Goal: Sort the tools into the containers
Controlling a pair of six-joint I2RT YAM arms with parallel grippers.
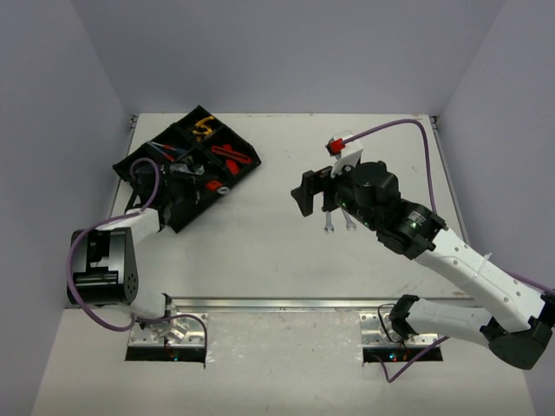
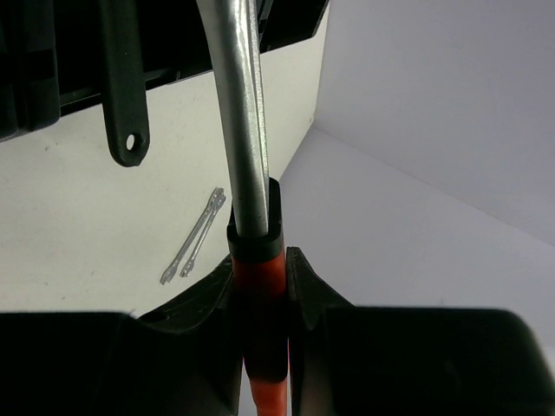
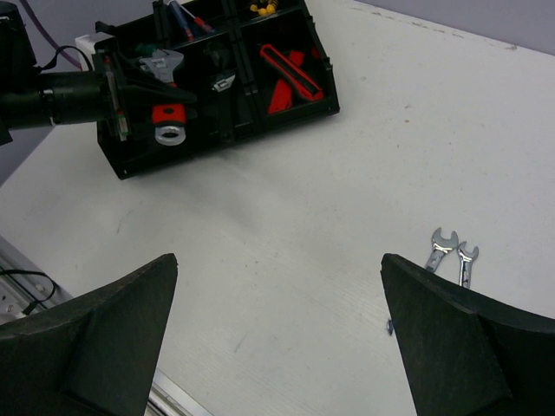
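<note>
The black divided tray [image 1: 147,156] [image 3: 325,102] lies at the table's far left and holds yellow-handled pliers [image 1: 204,127], red utility knives [image 1: 232,156] [image 3: 290,74] and small screwdrivers [image 1: 169,149]. My left gripper [image 1: 206,186] [image 2: 260,260] is shut on a red-handled wrench [image 2: 245,130] [image 3: 170,123], held over the tray's near edge. Two silver spanners [image 1: 339,223] [image 3: 453,254] [image 2: 195,237] lie side by side mid-table. My right gripper [image 1: 308,192] [image 3: 277,260] hangs open above bare table, just left of the spanners, with nothing between its fingers.
A white and red fixture [image 1: 340,149] sits on the right arm, with a purple cable [image 1: 408,123] looping along the back. A metal rail [image 1: 286,303] runs along the table's near edge. Walls close in the left, back and right sides.
</note>
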